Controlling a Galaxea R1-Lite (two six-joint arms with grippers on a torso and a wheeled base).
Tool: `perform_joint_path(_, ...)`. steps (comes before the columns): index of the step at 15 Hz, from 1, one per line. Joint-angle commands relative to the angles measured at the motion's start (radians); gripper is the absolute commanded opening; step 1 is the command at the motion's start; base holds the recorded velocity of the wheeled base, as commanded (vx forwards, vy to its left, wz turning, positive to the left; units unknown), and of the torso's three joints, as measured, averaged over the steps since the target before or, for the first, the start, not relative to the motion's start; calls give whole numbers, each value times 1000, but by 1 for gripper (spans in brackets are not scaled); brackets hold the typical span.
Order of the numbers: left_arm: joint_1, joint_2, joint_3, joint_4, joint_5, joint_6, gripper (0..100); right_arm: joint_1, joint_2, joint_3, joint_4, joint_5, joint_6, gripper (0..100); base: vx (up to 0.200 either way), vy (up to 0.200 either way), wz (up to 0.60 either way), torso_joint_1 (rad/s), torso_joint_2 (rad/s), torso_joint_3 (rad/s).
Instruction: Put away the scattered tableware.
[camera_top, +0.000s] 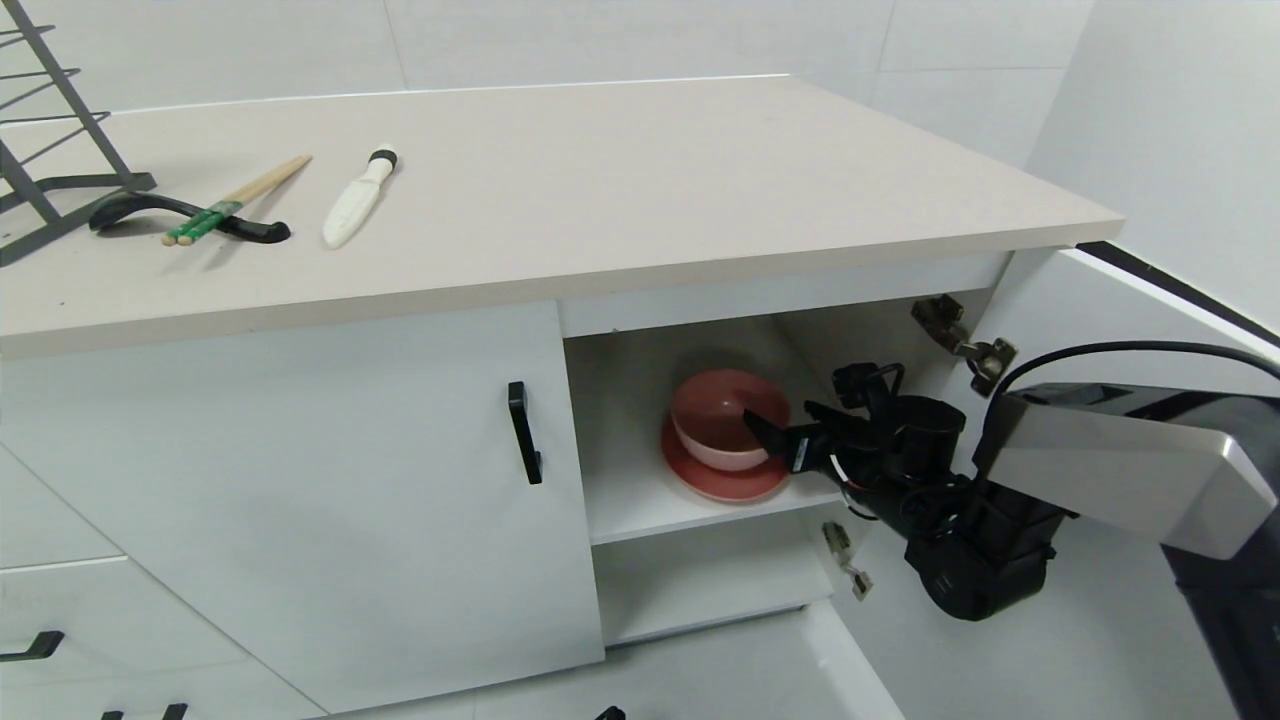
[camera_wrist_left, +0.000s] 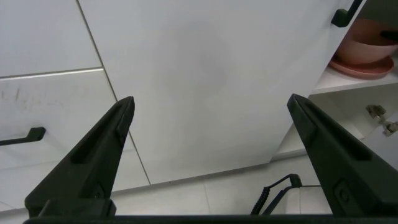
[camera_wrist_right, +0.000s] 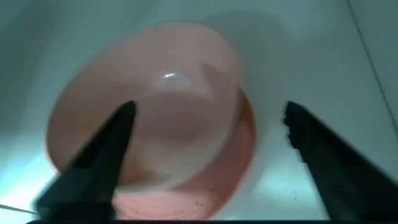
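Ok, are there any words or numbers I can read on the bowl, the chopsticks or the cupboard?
None can be read.
The pink bowl and the plate under it are plain.
The chopsticks have green ends but no letters that I can make out.
The cupboard door and worktop carry no print.

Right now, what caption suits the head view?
The right arm, jaws open, sits at a pink bowl on a red plate inside the cabinet; chopsticks, ladle, white utensil lie on the countertop.
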Motion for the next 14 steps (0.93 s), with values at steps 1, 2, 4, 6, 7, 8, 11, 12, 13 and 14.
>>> perform_joint_path(1, 0, 1, 0, 0, 0, -3, 100, 6, 19, -2, -69, 3, -43, 100, 0, 0, 0, 0, 0, 0)
perform_joint_path(2, 0, 1, 0, 0, 0, -3, 100, 8, 16, -1, -69, 3, -88, 100, 0, 0, 0, 0, 0, 0)
perform_joint_path(4, 0, 1, 0, 0, 0, -3, 100, 14, -25, 22, -69, -3, -180, 100, 0, 0, 0, 0, 0, 0)
perform_joint_path(6, 0, 1, 0, 0, 0, -4, 100, 72, -172, 182, -69, -7, -226, 100, 0, 0, 0, 0, 0, 0)
perform_joint_path(7, 0, 1, 0, 0, 0, -3, 100, 106, -250, 262, -69, -7, -233, 100, 0, 0, 0, 0, 0, 0)
perform_joint_path(8, 0, 1, 0, 0, 0, -3, 100, 120, -298, 306, -69, -7, -236, 100, 0, 0, 0, 0, 0, 0)
perform_joint_path(11, 0, 1, 0, 0, 0, -3, 100, 152, -556, 601, -69, -7, -316, 100, 0, 0, 0, 0, 0, 0)
perform_joint_path(12, 0, 1, 0, 0, 0, -4, 100, 152, -640, 677, -69, -7, -347, 100, 0, 0, 0, 0, 0, 0)
perform_joint_path(13, 0, 1, 0, 0, 0, -4, 100, 151, -732, 748, -69, -7, -378, 100, 0, 0, 0, 0, 0, 0)
perform_joint_path(14, 0, 1, 0, 0, 0, -4, 100, 146, -829, 817, -69, -7, -424, 100, 0, 0, 0, 0, 0, 0)
